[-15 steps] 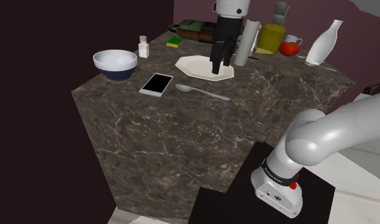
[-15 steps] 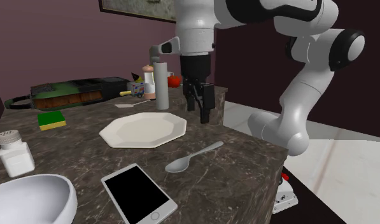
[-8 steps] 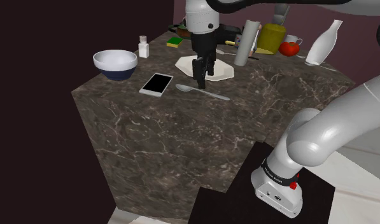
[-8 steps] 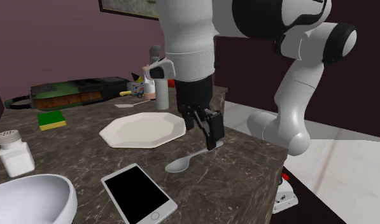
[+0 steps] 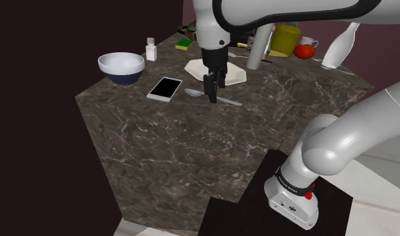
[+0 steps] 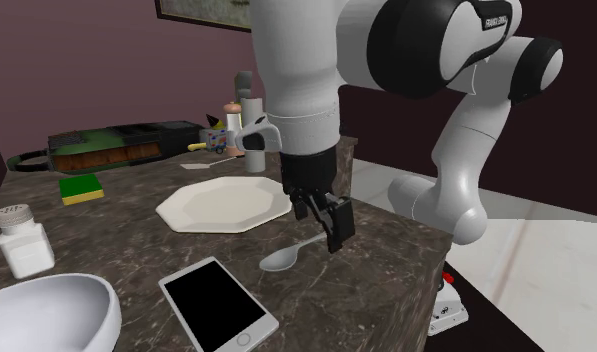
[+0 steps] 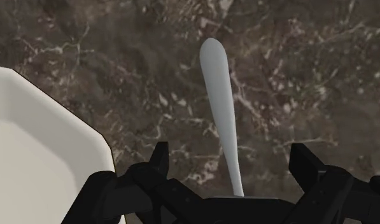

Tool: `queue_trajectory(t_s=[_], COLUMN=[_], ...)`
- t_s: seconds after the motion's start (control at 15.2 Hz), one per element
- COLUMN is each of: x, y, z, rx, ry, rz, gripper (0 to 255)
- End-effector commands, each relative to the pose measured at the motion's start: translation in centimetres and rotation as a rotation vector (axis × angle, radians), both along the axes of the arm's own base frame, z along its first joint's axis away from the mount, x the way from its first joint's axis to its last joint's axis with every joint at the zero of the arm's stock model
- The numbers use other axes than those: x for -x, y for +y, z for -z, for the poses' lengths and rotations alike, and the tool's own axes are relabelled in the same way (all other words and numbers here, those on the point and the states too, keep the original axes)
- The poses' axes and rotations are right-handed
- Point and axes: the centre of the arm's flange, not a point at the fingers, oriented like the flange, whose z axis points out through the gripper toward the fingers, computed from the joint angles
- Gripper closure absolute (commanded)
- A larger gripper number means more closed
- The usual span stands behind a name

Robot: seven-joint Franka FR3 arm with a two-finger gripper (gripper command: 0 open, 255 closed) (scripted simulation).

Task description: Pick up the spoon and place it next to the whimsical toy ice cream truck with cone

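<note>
Fingers (image 7: 158, 159) of the claw (image 7: 233, 160) are spread wide and grasp nothing; they straddle the thin shaft of the spoon (image 7: 217, 95), one on each side, without touching it as far as I can see. The spoon lies flat on the dark marbled desk (image 7: 309, 76), just beside the edge of the white plate (image 7: 35, 146).

The step in hand looks like the grasp. To do it well, I would bring the tips down until they almost meet the desk, then close squarely across the shaft. The handle is slim and low, so a high or slanted pinch would likely let it slip or swivel. The finger on the plate side has little room, so it should stay off that rim.

The spoon's long axis runs nearly across the shoulder view, slanting a little. Its bowl points to that view's left, toward the black phone (image 5: 165, 88), and its handle to the right. In the second exterior view the bowl (image 6: 279, 260) lies nearer the camera, and the handle leads away under the claw.
</note>
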Motion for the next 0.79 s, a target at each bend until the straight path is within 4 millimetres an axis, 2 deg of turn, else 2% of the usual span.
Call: queue_trajectory(t_s=[0.0,0.26,0.33,0.73], x=[0.01,0.01,0.01,0.01], y=[-0.11,-0.11,-0.11,-0.11], z=[0.14,0.14,0.14,0.14], rx=[0.0,0.0,0.0,0.0], ry=[0.0,0.0,0.0,0.0], rz=[0.0,0.0,0.0,0.0], gripper=[0,0,255,255])
